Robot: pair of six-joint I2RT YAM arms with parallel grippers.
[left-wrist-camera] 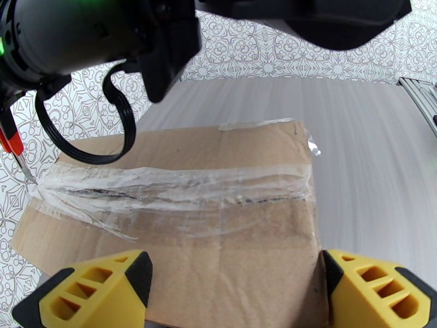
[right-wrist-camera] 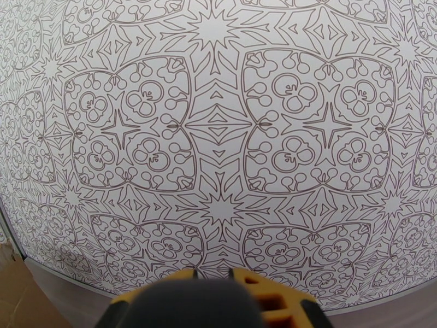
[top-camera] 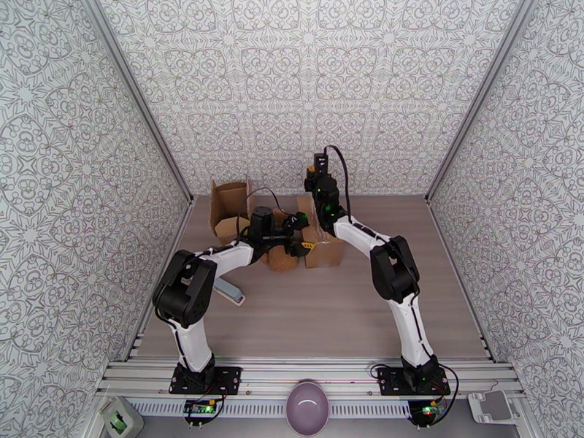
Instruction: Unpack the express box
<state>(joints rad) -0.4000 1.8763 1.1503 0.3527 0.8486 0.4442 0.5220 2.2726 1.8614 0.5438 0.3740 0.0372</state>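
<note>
**Left hand (left-wrist-camera: pixel 235 269) spread wide at the taped box (left-wrist-camera: pixel 180 241)**

Wrist view: the left hand is wide open, with yellow fingers (left-wrist-camera: pixel 93 291) in the bottom corners of the frame, one on each side of the box's near edge. The box fills the middle of the frame, and a wrinkled strip of clear tape (left-wrist-camera: pixel 175 187) runs across its top seam. From above, the box sits on the desk (top-camera: pixel 328 315) just above centre frame, between the two arms. To its left stands an open box (top-camera: pixel 230 206), flaps up. The right hand (top-camera: pixel 315 168) is raised above the box and faces the back wall. Its fingers are close together.
</note>
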